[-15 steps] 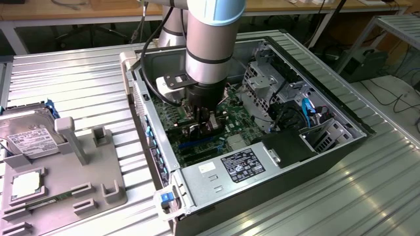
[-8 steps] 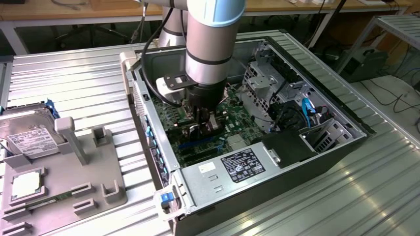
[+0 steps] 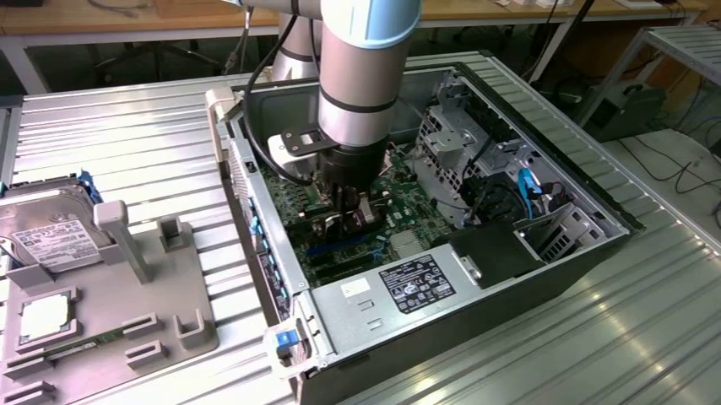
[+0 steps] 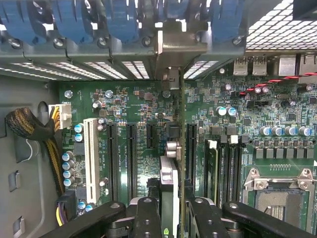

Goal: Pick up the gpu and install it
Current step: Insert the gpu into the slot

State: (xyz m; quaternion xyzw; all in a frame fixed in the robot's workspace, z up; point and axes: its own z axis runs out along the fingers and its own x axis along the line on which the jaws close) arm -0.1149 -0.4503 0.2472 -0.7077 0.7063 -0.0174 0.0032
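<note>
The gpu (image 4: 169, 178) is a thin dark card seen edge-on, standing upright over the green motherboard (image 4: 143, 99), with its silver bracket (image 4: 178, 47) against the case's rear slot openings. My gripper (image 4: 176, 218) is shut on it, a black finger (image 4: 147, 218) on each side. The card hangs in line with the black expansion slots (image 4: 131, 158); whether its edge touches a slot I cannot tell. In the exterior view my gripper (image 3: 344, 211) reaches down into the open computer case (image 3: 338, 316) with the gpu (image 3: 358, 221) below the wrist.
On the exterior view's left, a grey fixture (image 3: 124, 312) holds a hard drive (image 3: 51, 224) and a memory stick (image 3: 67, 346). Inside the case are a drive cage (image 3: 451, 139), cables (image 3: 529, 190), a white slot (image 4: 90, 158), a cable bundle (image 4: 29, 126) and the CPU socket (image 4: 280, 193).
</note>
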